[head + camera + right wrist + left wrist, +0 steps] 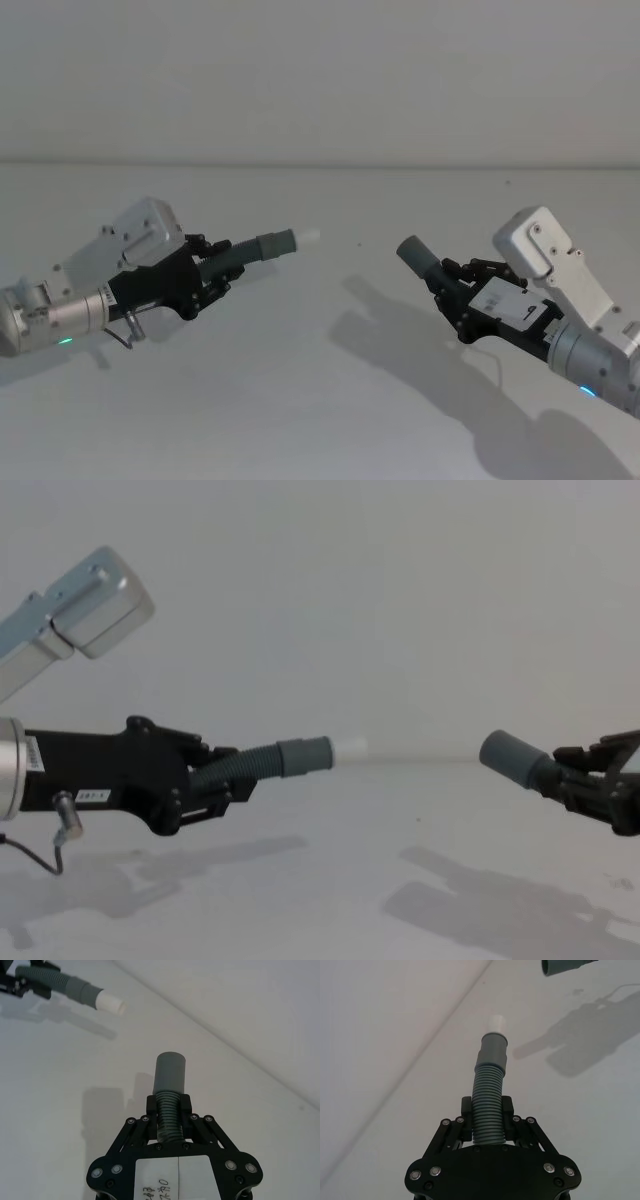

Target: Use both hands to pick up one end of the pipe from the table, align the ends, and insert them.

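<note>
Head view showed my left gripper (205, 272) and right gripper (455, 290) each clamping the bendy corrugated pipe (225, 262) just behind its stiff cuffs.

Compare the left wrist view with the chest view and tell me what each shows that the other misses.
Left wrist view alone: the left gripper from behind, its jaws shut on the ribbed hose, and the open mouth of the plain grey cuff. Chest view alone: both arms from the side, the right gripper holding its end, both cuffs raised above the table. Both: the white-tipped cuff and a gap between the two ends.
</note>
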Controlling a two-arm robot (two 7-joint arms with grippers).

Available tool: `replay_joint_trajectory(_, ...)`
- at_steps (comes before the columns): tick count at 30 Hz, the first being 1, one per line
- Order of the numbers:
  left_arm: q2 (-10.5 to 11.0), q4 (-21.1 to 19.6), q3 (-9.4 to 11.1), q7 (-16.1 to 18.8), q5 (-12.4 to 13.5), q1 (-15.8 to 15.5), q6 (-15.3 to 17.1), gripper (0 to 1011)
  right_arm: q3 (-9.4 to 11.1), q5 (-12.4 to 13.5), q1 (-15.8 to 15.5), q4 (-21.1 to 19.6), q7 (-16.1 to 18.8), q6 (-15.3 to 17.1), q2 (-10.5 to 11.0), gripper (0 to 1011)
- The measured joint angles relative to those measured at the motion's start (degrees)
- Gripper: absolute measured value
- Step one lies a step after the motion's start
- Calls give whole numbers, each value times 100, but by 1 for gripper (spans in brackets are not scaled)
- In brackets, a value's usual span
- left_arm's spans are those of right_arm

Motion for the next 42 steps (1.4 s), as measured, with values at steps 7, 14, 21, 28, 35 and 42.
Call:
replay_joint_trajectory(7,102,-6,38,-24,380,-63,-693,331,-218,-385,194,-27,264,-108,232,253)
replay_joint_trajectory(14,186,11,77,-24,751,-136,-1306,331,-465,-768,444,-12,542,-222,403,253)
replay_joint_trajectory(21,261,26,100,-26,1036,-200,-1767,331,-709,-1138,694,15,786,-334,510,253)
replay_joint_trajectory(28,302,33,113,-31,1198,-233,-2027,331,-854,-1358,834,5,916,-441,550,253)
replay_joint_trajectory(35,326,38,118,-35,1292,-253,-2180,331,-935,-1501,929,-71,1045,-602,569,253)
replay_joint_trajectory(42,340,42,122,-39,1347,-264,-2267,331,-966,-1564,971,-142,1131,-704,565,253)
